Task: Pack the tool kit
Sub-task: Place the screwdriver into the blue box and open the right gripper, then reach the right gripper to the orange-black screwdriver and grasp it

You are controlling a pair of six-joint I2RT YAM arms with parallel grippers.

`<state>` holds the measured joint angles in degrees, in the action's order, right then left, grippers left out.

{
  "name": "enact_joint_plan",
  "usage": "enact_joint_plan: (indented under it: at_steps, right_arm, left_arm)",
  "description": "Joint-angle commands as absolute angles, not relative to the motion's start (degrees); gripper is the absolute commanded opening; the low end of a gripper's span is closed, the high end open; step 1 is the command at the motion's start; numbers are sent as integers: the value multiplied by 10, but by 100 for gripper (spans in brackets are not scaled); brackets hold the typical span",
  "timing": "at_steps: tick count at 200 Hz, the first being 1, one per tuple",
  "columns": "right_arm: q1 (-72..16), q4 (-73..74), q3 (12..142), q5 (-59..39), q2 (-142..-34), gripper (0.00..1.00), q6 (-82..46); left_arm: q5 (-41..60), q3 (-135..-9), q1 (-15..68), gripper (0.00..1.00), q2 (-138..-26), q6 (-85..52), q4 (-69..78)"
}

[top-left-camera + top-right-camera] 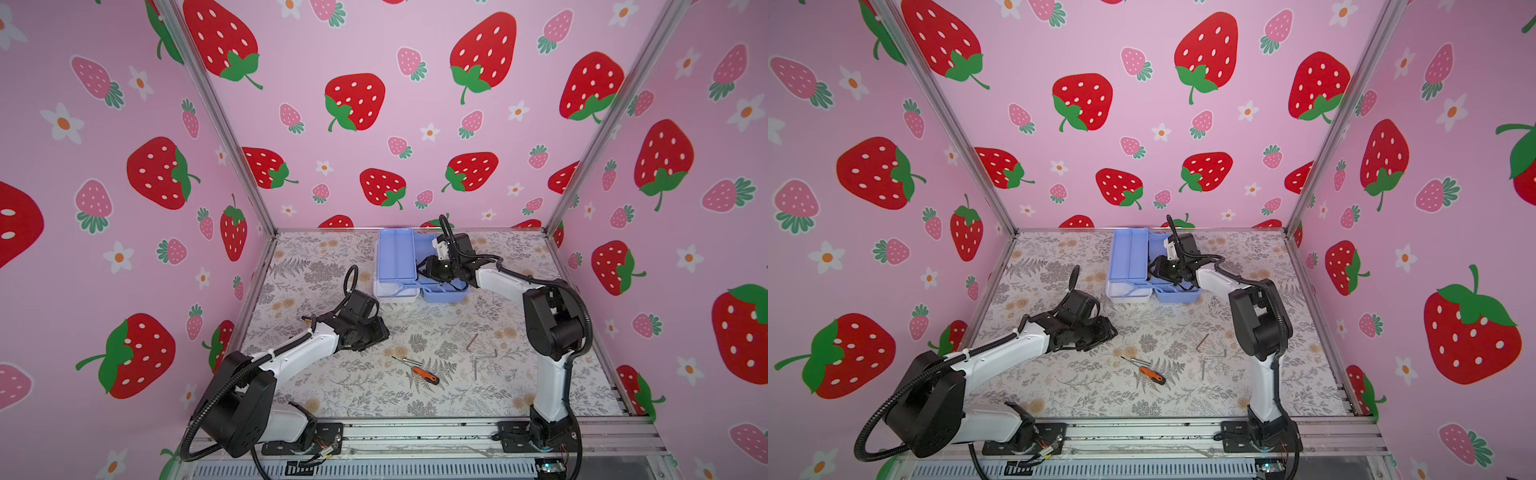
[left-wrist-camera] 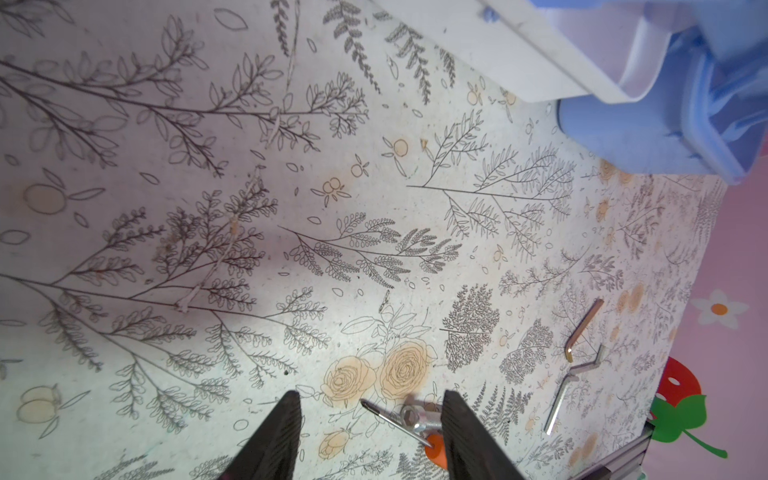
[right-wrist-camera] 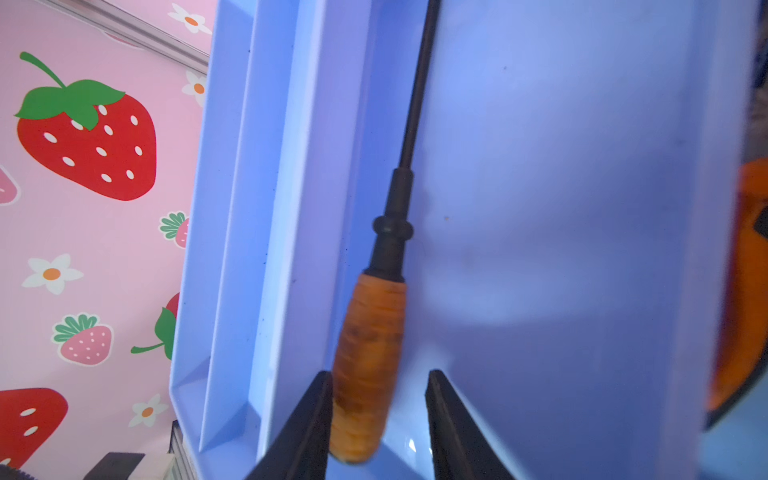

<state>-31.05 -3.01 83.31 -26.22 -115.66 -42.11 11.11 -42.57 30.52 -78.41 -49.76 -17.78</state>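
The tool kit [image 1: 397, 255] stands open at the back middle of the table in both top views, its periwinkle trays [image 1: 1129, 253] spread above the white lid [image 1: 395, 296]. My right gripper [image 1: 430, 270] hovers over the blue base. In the right wrist view this gripper [image 3: 379, 374] is open. A blurred orange-handled screwdriver [image 3: 374, 324] lies between its fingers on the blue tray floor, against one finger with a gap to the other. My left gripper [image 2: 372, 394] is open and empty, low over the table [image 1: 332, 386], left of the middle [image 1: 384, 330].
A small orange-handled screwdriver [image 1: 424, 375] and a silver bit [image 2: 419, 417] lie just ahead of my left gripper. Hex keys [image 1: 471, 343] [image 2: 569, 386] lie further right. Another orange tool [image 3: 744, 291] shows past the tray wall. Strawberry-print walls enclose the table.
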Motion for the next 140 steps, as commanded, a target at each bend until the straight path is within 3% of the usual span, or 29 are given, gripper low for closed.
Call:
enact_joint_plan:
  at_steps: [1, 39, 80, 113, 140]
  right_arm:
    - [-319, -32, 849, -261, -1155, 44, -411]
    - [-320, -53, 818, -218, -1096, 42, -365]
    - [-332, -42, 681, -109, -914, 39, -294]
    - [-418, -66, 543, 54, -732, 39, -202]
    - [-497, -102, 454, 89, -653, 42, -152]
  left_arm:
    - [114, -416, 302, 58, -785, -498, -177]
    - [114, -409, 303, 58, -785, -503, -179]
    - [109, -405, 306, 56, -796, -508, -187]
    - [100, -413, 306, 56, -808, -510, -193]
    - [82, -459, 302, 55, -824, -487, -235]
